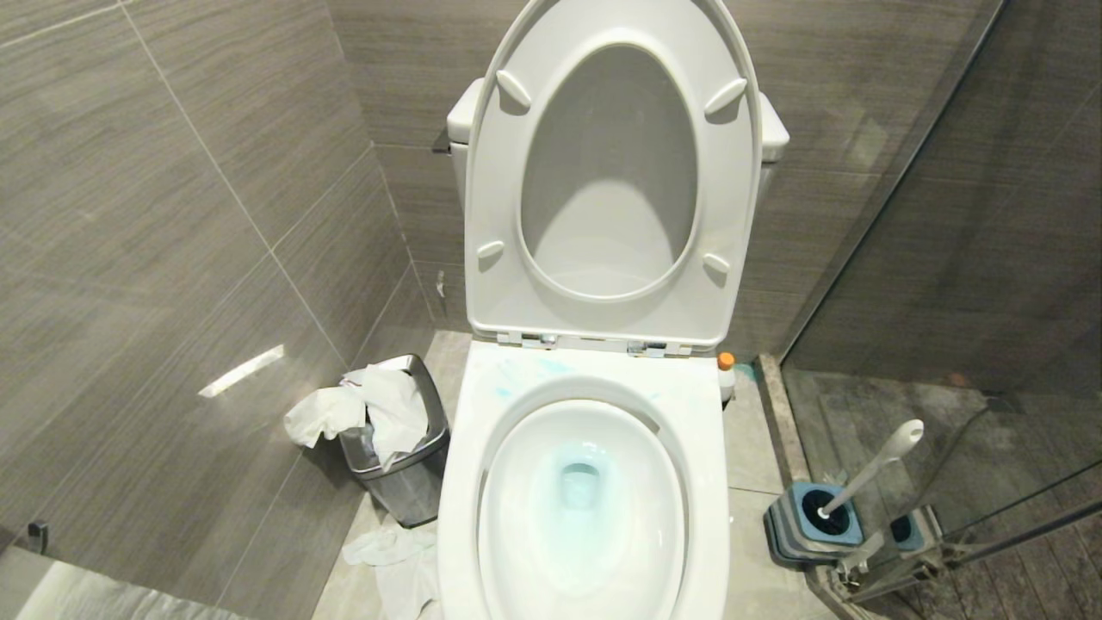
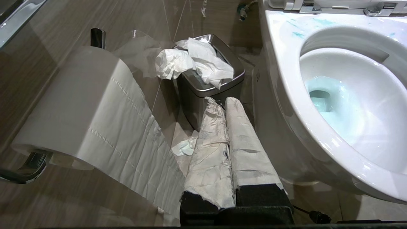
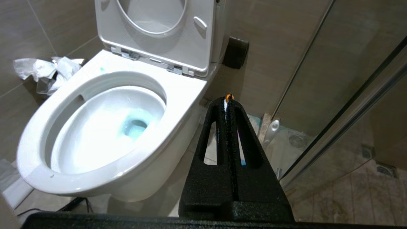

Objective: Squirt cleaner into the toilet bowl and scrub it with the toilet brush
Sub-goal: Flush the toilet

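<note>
no writing reads anywhere; both the left tool (image 2: pixel 222 103) and right tool (image 3: pixel 228 101) are pressed together, empty.

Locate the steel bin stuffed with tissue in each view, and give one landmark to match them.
Head view: bin on the floor, left of the toilet bowl.
Left wrist view: bin at centre, just beyond the end effector.
Right wrist view: bin at the left edge.
Shared landmark: the blue-tinted bowl.

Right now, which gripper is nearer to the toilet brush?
Right. The right gripper is beside the toilet bowl, on the toilet brush side; the left gripper is across the bowl, near the bin.
</note>
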Robot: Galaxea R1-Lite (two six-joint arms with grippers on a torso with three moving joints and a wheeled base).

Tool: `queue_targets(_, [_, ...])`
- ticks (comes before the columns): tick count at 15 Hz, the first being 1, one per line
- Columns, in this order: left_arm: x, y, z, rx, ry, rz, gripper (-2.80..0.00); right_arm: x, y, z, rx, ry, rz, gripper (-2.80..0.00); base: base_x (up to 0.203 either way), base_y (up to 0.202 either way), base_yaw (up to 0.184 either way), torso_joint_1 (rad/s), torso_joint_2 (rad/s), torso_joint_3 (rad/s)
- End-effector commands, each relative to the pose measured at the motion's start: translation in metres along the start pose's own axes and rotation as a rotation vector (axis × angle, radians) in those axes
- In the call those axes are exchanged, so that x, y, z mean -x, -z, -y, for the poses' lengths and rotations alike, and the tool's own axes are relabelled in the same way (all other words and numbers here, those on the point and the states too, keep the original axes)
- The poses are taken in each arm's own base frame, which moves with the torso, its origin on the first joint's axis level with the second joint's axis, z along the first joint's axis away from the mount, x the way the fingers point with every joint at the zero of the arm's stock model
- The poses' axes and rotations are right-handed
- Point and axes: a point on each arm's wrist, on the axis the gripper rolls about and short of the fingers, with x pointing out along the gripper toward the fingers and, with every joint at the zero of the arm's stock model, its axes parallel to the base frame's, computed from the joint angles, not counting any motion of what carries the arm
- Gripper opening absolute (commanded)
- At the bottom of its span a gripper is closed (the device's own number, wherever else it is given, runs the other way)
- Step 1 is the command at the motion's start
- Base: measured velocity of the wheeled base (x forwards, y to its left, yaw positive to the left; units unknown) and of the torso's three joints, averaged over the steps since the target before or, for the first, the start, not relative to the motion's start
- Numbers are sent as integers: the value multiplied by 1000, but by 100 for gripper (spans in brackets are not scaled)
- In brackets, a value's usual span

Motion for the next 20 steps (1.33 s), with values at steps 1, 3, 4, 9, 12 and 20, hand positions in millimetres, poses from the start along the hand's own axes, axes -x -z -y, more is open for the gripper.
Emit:
queue_targets(1, [0,0,0,0,0,-1,-280,-16,23,1,0,0,-1,-280,0,0,0,0,0,0])
queue_targets(3, [0,0,0,0,0,-4,-280,-27,43,2,2,11,1,-280,0,0,0,0,0,0])
queue_targets(4, [0,0,0,0,0,-1,-280,-32,53,2,2,29,-2,-280,0,0,0,0,0,0])
queue_targets(9, [0,0,0,0,0,-1,-280,-41,89,4,-10,147,-66,-280,0,0,0,0,0,0])
queue_targets(12, [0,0,0,0,0,-2,-280,-41,94,4,-11,189,-118,-280,0,0,0,0,0,0])
queue_targets(20, [0,0,0,0,-1,-3,-280,-41,94,4,3,175,-123,-280,0,0,0,0,0,0])
